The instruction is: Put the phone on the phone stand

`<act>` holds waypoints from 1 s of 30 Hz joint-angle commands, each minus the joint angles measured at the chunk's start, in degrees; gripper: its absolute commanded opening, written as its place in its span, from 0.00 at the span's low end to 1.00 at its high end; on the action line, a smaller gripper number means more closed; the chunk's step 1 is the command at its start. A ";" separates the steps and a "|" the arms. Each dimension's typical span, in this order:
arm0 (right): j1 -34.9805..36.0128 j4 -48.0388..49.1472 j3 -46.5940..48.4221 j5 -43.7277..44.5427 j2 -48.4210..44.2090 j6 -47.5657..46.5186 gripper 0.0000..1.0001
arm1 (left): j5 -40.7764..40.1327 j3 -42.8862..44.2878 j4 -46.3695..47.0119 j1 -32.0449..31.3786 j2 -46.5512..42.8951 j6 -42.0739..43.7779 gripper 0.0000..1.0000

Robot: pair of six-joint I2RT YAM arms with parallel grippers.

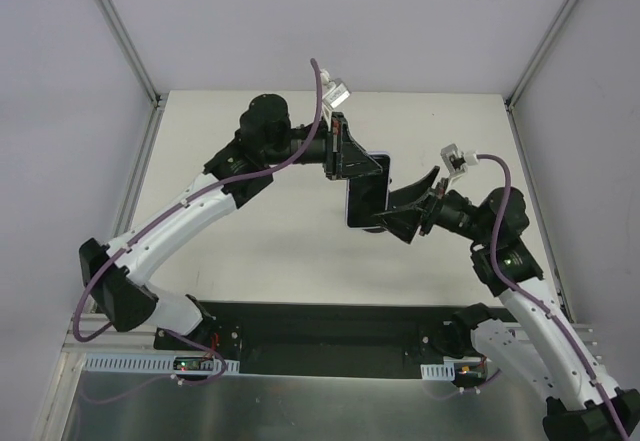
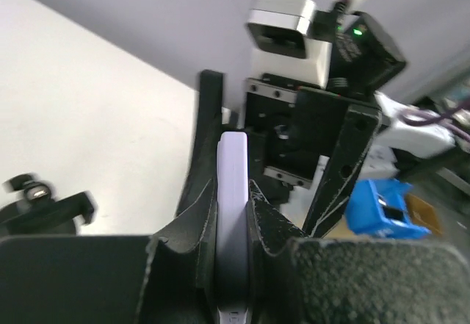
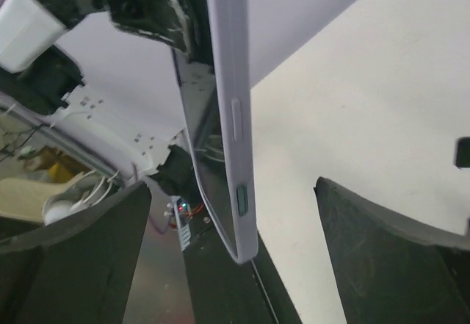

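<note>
The phone (image 1: 367, 193), black with a pale lilac rim, hangs on edge above the middle of the white table (image 1: 250, 251). My left gripper (image 1: 350, 166) is shut on its far end. In the left wrist view both fingers press flat on the phone's (image 2: 233, 214) sides. My right gripper (image 1: 415, 206) is open, and its fingers (image 3: 389, 250) stand wide on either side of the phone's lower end (image 3: 231, 118) without touching it. A blurred black bracket with a shiny knob (image 2: 40, 203), apparently the phone stand, shows low left in the left wrist view. From above the stand is hidden under the phone and right gripper.
A black mounting strip (image 1: 320, 336) runs along the near table edge between the arm bases. Pale enclosure walls (image 1: 80, 111) close in the sides and back. A blue object (image 2: 382, 210) lies beyond the table behind the right arm.
</note>
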 commanded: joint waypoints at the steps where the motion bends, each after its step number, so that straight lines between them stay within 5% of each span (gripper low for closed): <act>1: 0.00 -24.69 5.72 11.98 -3.51 -16.00 0.96 | -20.65 0.17 -10.60 -0.24 -10.20 12.44 0.00; 6: 0.00 -42.82 8.71 32.47 0.51 -17.54 0.96 | -43.05 -1.86 -18.78 -0.15 -16.09 15.43 0.00; 10: 3.23 -49.06 15.28 41.25 8.07 -12.35 0.96 | -48.98 -5.63 -20.20 -0.15 -19.78 17.45 0.00; 14: 13.25 -54.59 22.04 64.22 14.84 -7.43 0.96 | -48.20 -6.60 -22.57 -0.15 -20.49 17.46 0.00; 23: 17.31 -64.64 35.08 72.82 30.93 1.10 0.99 | -45.74 -9.24 -22.84 -0.06 -21.46 15.17 0.00; 30: 18.54 -59.71 33.94 74.40 31.99 2.42 0.67 | -43.89 -9.86 -22.84 -0.06 -21.28 15.44 0.00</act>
